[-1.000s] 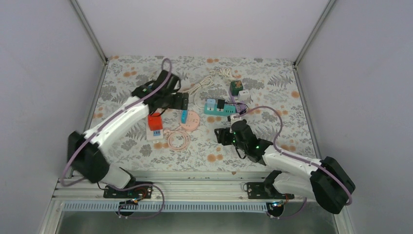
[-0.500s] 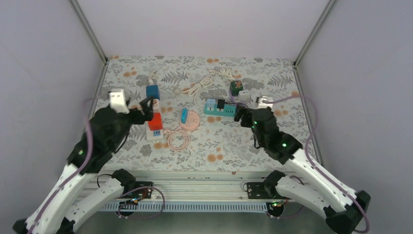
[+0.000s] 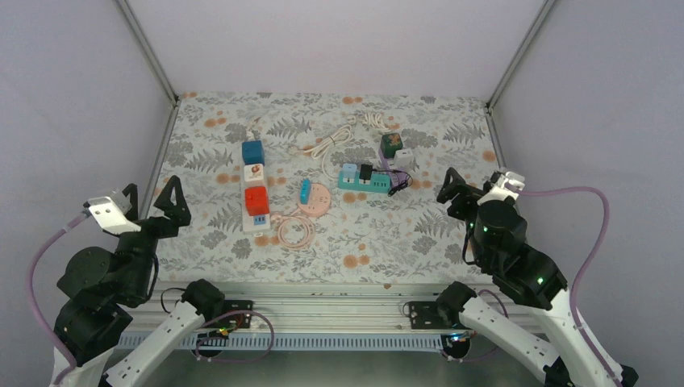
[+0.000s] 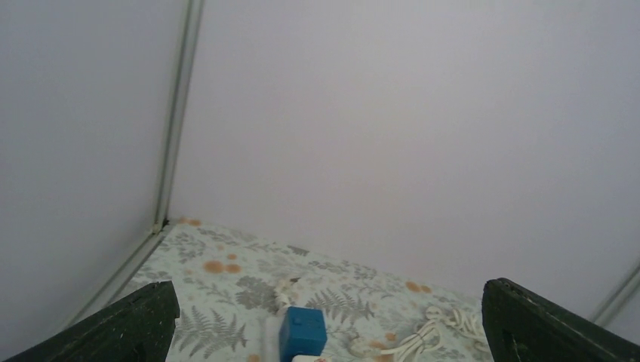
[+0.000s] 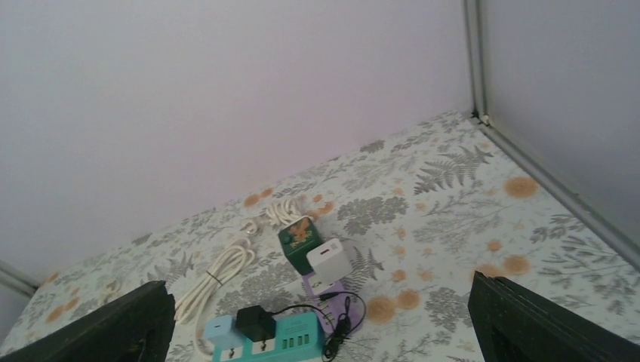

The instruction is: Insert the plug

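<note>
1. Fingers of the left gripper (image 3: 152, 198) stood wide apart and held nothing. The gripper hung high over the near left edge of the table (image 3: 379, 242).
2. Ahead of that gripper and to its right lay a white strip (image 3: 257, 222). It carried a blue cube (image 3: 252, 151), a small white block (image 3: 254, 172) and a red cube (image 3: 256, 200) in one row.
3. The right gripper (image 3: 464, 187) was likewise spread and empty, raised over the near right side of the table.
4. The black plug (image 3: 366, 172) sat on top of the teal power strip (image 3: 352, 181), ahead of the right gripper and to its left, well apart from it. Whether its pins were fully seated could not be told.
5. Beyond the strip, farther from the right gripper, a white adapter (image 3: 403, 156) lay just beside a green cube (image 3: 391, 143).
6. Between the two grippers and ahead of both sat a pink round socket (image 3: 319, 201) with a small blue plug (image 3: 304, 192) on it. A coiled pink cable (image 3: 295, 232) lay on its nearer side.
7. A white cable (image 3: 331, 141) lay looped farther back, toward the rear wall.
</note>
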